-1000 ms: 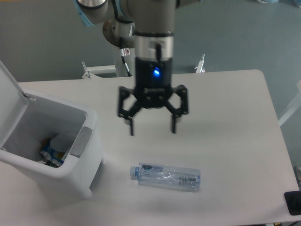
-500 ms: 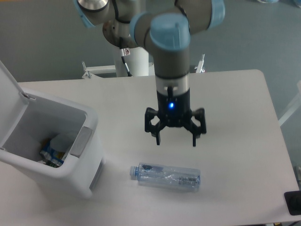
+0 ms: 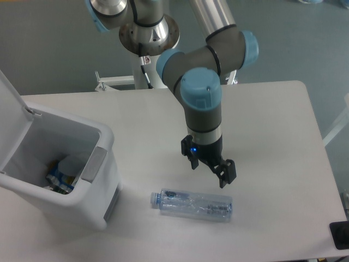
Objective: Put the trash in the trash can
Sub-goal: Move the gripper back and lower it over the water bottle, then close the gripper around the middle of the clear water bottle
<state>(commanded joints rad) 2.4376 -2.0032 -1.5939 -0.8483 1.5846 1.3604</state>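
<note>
A: Start with the big thing. Where does the job stand?

B: The trash can [image 3: 57,164] sits at the left of the worktop [image 3: 272,125], lid [image 3: 10,117] swung up and back, mouth open. Down inside there is some litter: a pale whitish piece and something with blue print [image 3: 60,177]. I would judge that at least one item is already in, though I cannot make out a wrapper as such among it.

A: And what is left?

B: The bottle [image 3: 192,204]. It lies on its side on the worktop, near the front edge, cap end toward the can and the labelled end pointing right. It is out in the open, well to the right of the can's wall, touching nothing but the worktop.

A: Where is the claw in relation to it?

B: The claw [image 3: 210,170] hangs well above and slightly behind the bottle, over its right half, apart from it. The wrist is turned so the two fingers line up diagonally in this view, one nearer the bottle than the other.

A: Open or closed? Holding anything?

B: Spread apart with nothing between the fingers; how wide, I cannot tell from this angle. By my reading, the bottle is not yet picked up, so the grasp, carry and drop all remain.
</note>
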